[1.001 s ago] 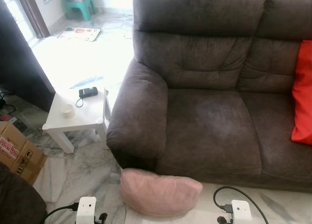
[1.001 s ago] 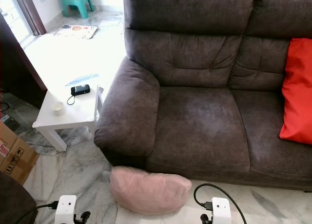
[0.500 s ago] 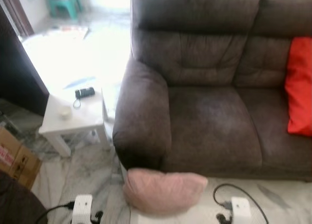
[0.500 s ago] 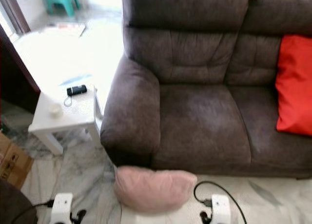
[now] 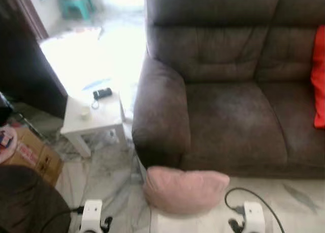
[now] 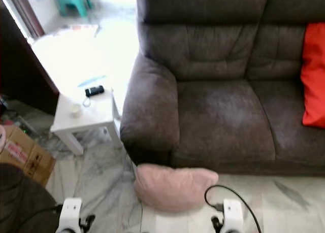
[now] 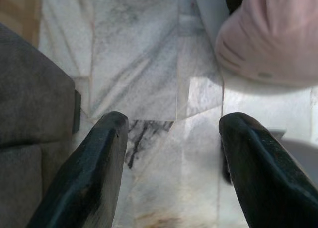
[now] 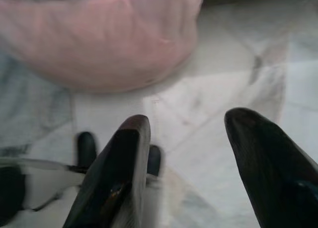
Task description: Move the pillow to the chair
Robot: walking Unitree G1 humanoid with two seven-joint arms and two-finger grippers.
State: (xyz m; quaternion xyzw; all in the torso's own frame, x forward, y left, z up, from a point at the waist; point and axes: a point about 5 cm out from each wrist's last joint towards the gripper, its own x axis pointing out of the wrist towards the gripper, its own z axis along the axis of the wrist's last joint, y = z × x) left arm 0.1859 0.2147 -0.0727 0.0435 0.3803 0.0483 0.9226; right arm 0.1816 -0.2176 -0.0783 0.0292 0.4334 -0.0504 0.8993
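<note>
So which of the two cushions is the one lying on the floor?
The pink pillow. It lies on the marble floor against the front of the brown sofa, below its armrest. The red cushion stands up on the sofa seat at the far right.

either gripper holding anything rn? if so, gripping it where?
Nothing held. Left gripper and right gripper are both open over the marble floor; the pink pillow lies on the floor against the sofa, ahead of the fingers, untouched.

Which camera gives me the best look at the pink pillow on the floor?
The right eye view: the whole pink pillow lies on the floor against the sofa front. The left eye view matches it. Each wrist view catches just part of the pillow beyond its open pincer.
</note>
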